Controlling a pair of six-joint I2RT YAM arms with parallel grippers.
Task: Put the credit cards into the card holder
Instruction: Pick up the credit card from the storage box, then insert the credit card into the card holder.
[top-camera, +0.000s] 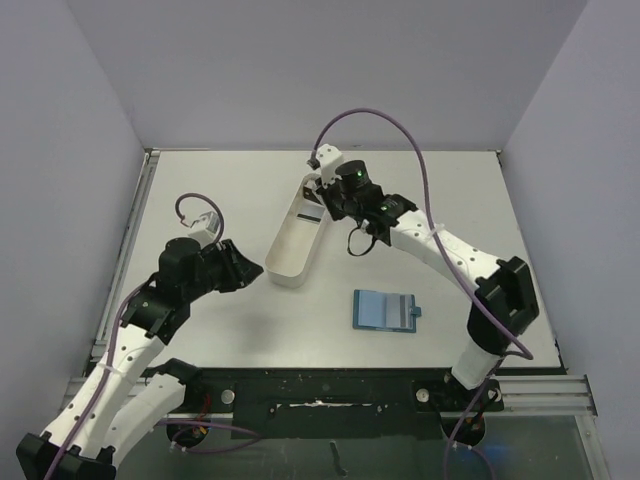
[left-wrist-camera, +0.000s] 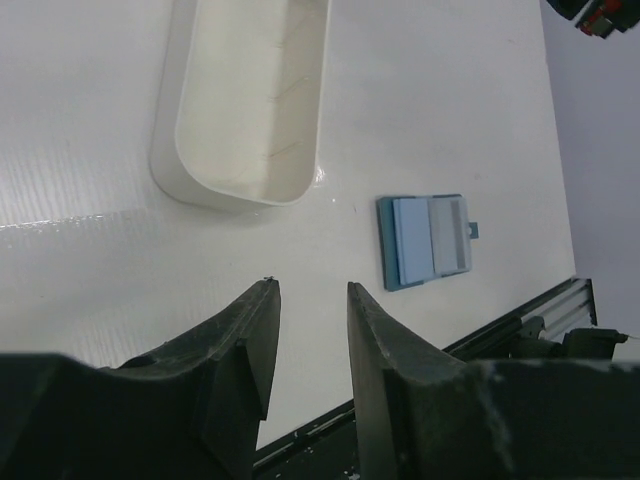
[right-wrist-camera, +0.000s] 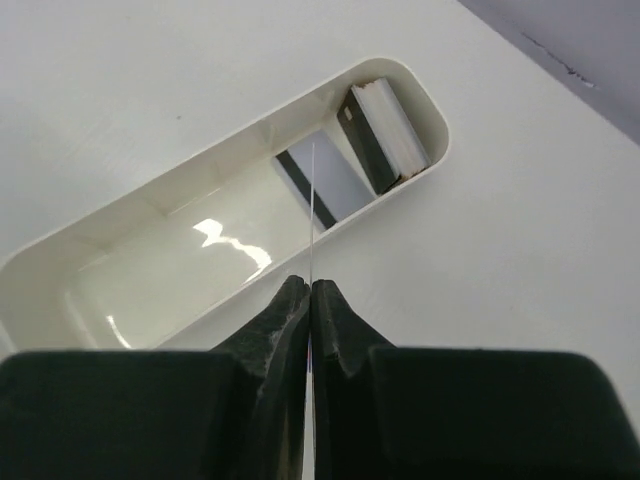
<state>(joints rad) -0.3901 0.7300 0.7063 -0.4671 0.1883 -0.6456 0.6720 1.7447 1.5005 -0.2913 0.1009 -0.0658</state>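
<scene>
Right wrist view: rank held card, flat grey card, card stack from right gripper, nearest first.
1. Held card, pinched edge-on in the right gripper.
2. Flat grey card, on the tray floor.
3. Card stack, leaning at tray's far end.

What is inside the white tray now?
A grey card with a dark stripe lies flat near one end of the tray, and a small card stack sits against that end wall. How many are stacked, or anything beneath them, is hidden.
</scene>
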